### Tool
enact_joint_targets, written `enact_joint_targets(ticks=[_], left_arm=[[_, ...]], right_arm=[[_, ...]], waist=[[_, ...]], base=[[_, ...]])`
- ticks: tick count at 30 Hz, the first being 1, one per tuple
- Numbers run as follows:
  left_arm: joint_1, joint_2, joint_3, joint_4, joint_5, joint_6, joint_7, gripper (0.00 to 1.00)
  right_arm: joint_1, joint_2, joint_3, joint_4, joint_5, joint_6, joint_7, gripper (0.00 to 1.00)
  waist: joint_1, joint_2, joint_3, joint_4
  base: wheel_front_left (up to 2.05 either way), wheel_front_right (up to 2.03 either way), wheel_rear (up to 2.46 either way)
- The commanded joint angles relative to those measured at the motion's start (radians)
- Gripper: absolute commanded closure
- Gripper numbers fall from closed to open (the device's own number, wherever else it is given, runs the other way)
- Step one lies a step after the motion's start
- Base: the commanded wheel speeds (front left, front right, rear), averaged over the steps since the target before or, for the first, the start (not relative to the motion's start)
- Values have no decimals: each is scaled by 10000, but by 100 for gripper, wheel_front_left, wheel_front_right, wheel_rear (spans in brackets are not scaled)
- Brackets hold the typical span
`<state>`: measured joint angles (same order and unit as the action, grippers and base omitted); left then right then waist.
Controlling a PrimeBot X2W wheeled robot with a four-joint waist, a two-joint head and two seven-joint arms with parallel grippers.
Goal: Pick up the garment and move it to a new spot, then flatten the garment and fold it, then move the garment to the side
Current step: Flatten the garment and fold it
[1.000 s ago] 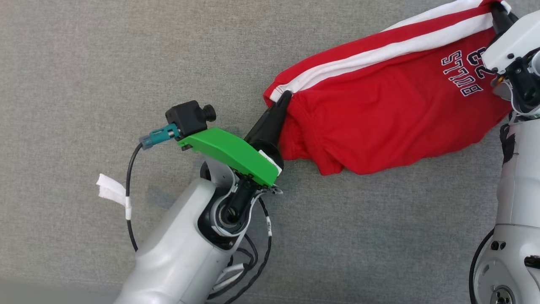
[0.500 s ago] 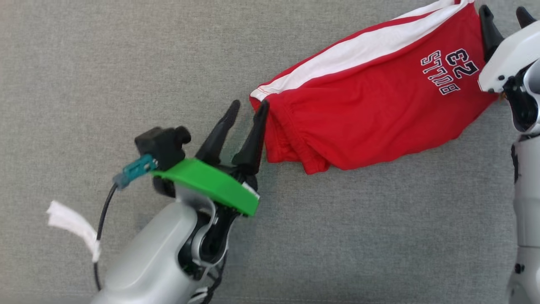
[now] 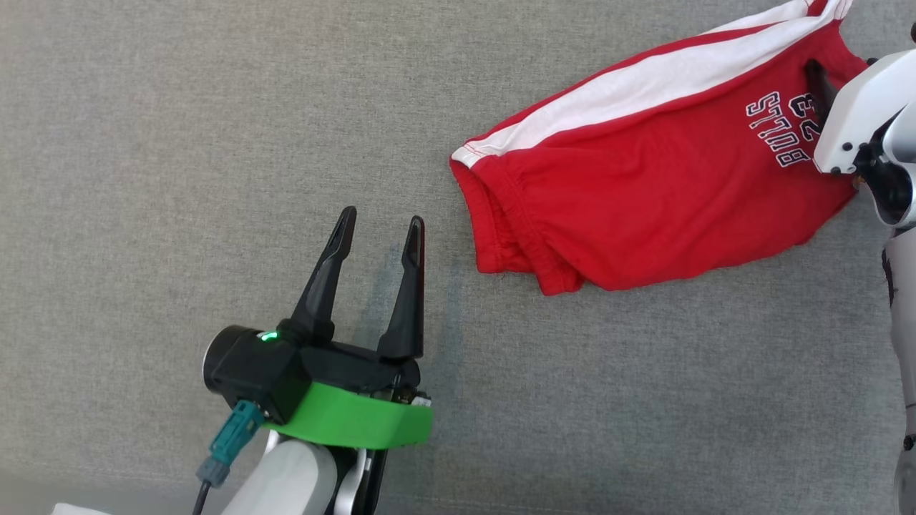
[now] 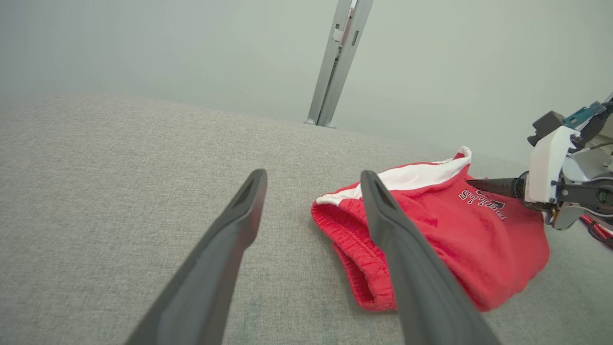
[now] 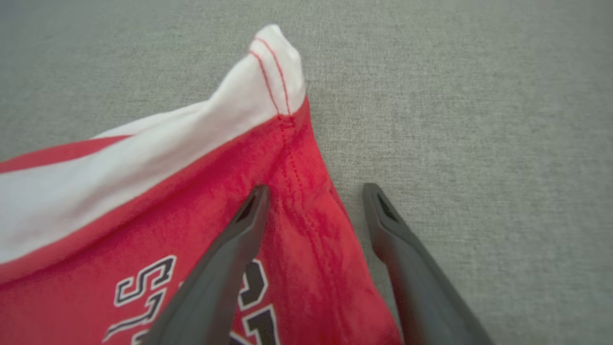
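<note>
Left tool (image 3: 383, 216) agape, apart from garment (image 3: 644, 193) edge; right tool (image 5: 316, 189) agape astride its corner; grey surface (image 3: 215, 107) around.

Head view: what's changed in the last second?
Both grippers let go of the red shorts. The left gripper opened and drew back toward the robot, clear of the cloth. The right gripper opened but stays at its corner, one finger over fabric. The shorts still lie folded on the grey surface.

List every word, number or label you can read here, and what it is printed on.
"BULLS": on the red shorts, upside down in the head view.
"23": next to it on the shorts, partly covered by the right gripper.
No other text.
</note>
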<state>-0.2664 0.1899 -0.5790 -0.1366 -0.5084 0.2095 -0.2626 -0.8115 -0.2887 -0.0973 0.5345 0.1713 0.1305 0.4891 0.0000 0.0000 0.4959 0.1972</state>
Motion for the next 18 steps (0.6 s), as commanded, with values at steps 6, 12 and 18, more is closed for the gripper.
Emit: enact_joint_targets(ticks=[6,12,18], left_arm=[[1090,-492,942,126,877,-480,-22,0],[2043,-742,1864,364,1260,-1002,-23,0],[2829,-1020,2487,524,1521,-1491,-24,0]], right_arm=[[180,200,-270,496,1159,-1,19,100],[565,-82,-1278,680,1682,-8,-453,100],[1004,-428,-2408,643,1598,-7,-727,100]], waist=[[0,0,-497,-4],[0,0,-1310,-379],[0,0,-1973,-577]], base=[[0,0,0],[0,0,0],[0,0,0]])
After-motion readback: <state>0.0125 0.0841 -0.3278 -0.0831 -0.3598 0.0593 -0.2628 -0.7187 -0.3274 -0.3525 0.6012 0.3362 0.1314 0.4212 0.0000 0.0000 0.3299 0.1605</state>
